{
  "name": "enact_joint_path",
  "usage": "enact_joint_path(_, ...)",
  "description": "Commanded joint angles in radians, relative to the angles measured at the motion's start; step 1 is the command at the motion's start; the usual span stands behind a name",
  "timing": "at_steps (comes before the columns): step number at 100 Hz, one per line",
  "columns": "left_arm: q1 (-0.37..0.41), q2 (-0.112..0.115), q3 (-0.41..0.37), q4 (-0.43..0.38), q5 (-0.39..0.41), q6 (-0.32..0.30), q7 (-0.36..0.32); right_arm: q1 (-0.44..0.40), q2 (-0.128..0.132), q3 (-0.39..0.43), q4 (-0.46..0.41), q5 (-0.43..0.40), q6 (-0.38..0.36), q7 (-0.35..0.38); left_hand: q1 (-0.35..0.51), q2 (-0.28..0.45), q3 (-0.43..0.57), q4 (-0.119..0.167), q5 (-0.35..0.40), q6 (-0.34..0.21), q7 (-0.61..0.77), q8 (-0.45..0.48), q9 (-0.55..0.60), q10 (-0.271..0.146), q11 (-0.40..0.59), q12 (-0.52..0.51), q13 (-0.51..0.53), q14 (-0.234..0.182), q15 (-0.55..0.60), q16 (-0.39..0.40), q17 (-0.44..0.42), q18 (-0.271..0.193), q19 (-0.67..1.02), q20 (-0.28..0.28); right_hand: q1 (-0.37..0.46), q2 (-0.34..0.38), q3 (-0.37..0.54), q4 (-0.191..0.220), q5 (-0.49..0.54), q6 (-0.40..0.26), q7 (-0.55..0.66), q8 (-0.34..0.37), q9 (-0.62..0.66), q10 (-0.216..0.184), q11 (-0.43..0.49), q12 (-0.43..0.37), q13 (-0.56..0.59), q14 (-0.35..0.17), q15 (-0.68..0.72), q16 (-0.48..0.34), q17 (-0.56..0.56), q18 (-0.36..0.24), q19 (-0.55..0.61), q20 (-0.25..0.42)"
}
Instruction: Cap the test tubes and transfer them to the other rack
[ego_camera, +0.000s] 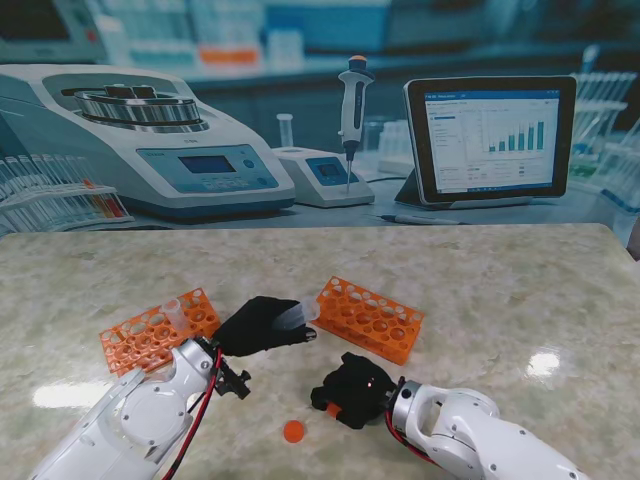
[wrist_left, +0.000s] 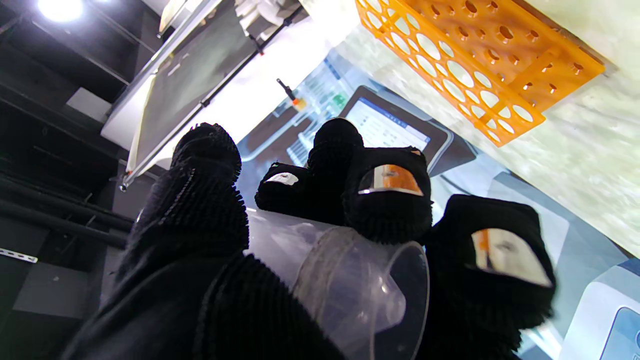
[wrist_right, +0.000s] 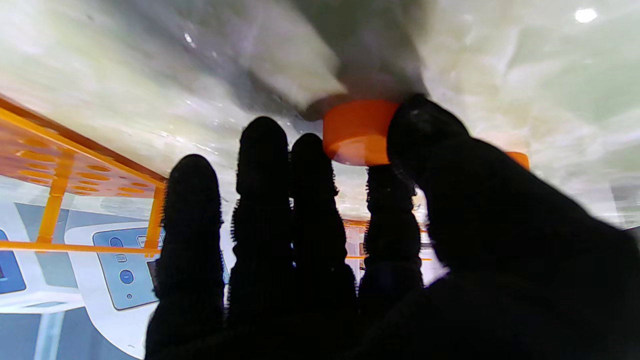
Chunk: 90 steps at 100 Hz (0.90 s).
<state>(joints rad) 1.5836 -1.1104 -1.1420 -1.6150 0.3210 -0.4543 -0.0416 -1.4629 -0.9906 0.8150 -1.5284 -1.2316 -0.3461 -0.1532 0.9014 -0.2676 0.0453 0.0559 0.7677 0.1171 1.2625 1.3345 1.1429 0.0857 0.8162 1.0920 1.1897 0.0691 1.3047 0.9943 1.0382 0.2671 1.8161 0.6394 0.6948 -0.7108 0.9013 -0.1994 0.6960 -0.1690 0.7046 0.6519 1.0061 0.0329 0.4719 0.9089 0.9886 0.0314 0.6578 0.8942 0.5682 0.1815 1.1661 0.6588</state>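
**Stand view: tube held, cap pinched**

Stand view, going left to right: an orange rack (ego_camera: 160, 329) lay on the marble counter (ego_camera: 500, 290) at the left, with one clear tube (ego_camera: 172, 309) standing in a cell near its far edge. Just right of it the left hand (ego_camera: 258, 324) was closed around a second clear tube (ego_camera: 297, 314), whose open mouth pointed right, toward the other rack (ego_camera: 370, 318). That rack sat tilted on the counter just right of the tube's mouth, its cells empty as far as could be seen. Nearer to me, a loose orange cap (ego_camera: 293, 431) lay on the counter between the two arms. To its right the right hand (ego_camera: 352, 390) was curled down near the counter with a spot of orange at its fingertips.

The left wrist view showed the fingers (wrist_left: 387, 200) and thumb wrapped around the uncapped tube (wrist_left: 360, 295), its rim open and facing the camera, with the other rack (wrist_left: 480, 70) beyond it.

The right wrist view showed another cap (wrist_right: 357, 131) pinched between thumb (wrist_right: 425, 135) and fingers, against the counter or just off it; I could not tell which. The other rack's edge (wrist_right: 60, 170) lay to one side.
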Motion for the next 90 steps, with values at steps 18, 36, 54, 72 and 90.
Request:
enact_joint_path(18, 0.001, 0.002, 0.0, -0.003, -0.005, 0.003, -0.003, -0.006, 0.0, -0.015, 0.036, 0.006, -0.003, 0.014, 0.024, 0.078, 0.05, 0.02, 0.02, 0.003, 0.103, 0.066, 0.041, -0.093, 0.02, -0.005, 0.041, -0.036, 0.009, 0.007, 0.032, 0.019, 0.092, -0.032, 0.134, -0.046, 0.029, 0.004, 0.062, -0.055, 0.104, -0.022, 0.073, -0.044, 0.035, 0.035, 0.043, 0.005, 0.038, 0.055, 0.029, -0.019, 0.038, 0.005)
enact_joint_path(36, 0.001, 0.002, 0.0, -0.003, -0.007, 0.002, -0.004, 0.0, 0.0, -0.017, 0.039, 0.016, -0.01, 0.024, 0.025, 0.078, 0.05, 0.02, 0.02, 0.001, 0.102, 0.065, 0.041, -0.093, 0.02, -0.006, 0.04, -0.036, 0.009, 0.007, 0.032, 0.02, 0.091, -0.033, 0.158, -0.036, 0.097, 0.017, 0.084, -0.05, 0.099, -0.027, 0.087, -0.047, 0.037, 0.032, 0.052, 0.017, 0.032, 0.079, 0.039, -0.021, 0.036, -0.001)
enact_joint_path(54, 0.004, 0.001, -0.003, -0.005, -0.013, -0.003, -0.004, 0.008, -0.001, -0.022, 0.043, 0.031, -0.018, 0.04, 0.025, 0.077, 0.05, 0.02, 0.02, 0.001, 0.102, 0.065, 0.041, -0.092, 0.019, -0.006, 0.04, -0.036, 0.008, 0.007, 0.032, 0.02, 0.091, -0.033, 0.174, -0.027, 0.155, 0.021, 0.118, -0.052, 0.078, -0.014, 0.107, -0.053, 0.04, 0.029, 0.068, 0.022, 0.027, 0.088, 0.06, -0.031, 0.03, -0.01)
enact_joint_path(72, 0.01, 0.001, -0.008, -0.01, -0.016, -0.006, -0.002, 0.013, -0.004, -0.026, 0.046, 0.044, -0.021, 0.045, 0.024, 0.078, 0.05, 0.02, 0.02, 0.001, 0.102, 0.065, 0.041, -0.092, 0.019, -0.007, 0.04, -0.035, 0.008, 0.006, 0.032, 0.02, 0.091, -0.033, 0.196, -0.018, 0.193, 0.023, 0.158, -0.049, 0.041, 0.02, 0.128, -0.057, 0.046, 0.026, 0.09, 0.023, 0.03, 0.093, 0.086, -0.035, 0.026, -0.021)
enact_joint_path(90, 0.015, 0.001, -0.012, -0.015, -0.016, -0.006, 0.0, 0.017, -0.004, -0.026, 0.046, 0.054, -0.026, 0.057, 0.025, 0.078, 0.05, 0.02, 0.02, 0.001, 0.102, 0.065, 0.041, -0.092, 0.019, -0.007, 0.04, -0.034, 0.007, 0.006, 0.031, 0.021, 0.089, -0.034, 0.204, -0.012, 0.201, 0.026, 0.174, -0.05, 0.031, 0.027, 0.141, -0.058, 0.05, 0.026, 0.102, 0.02, 0.033, 0.092, 0.101, -0.037, 0.025, -0.024)
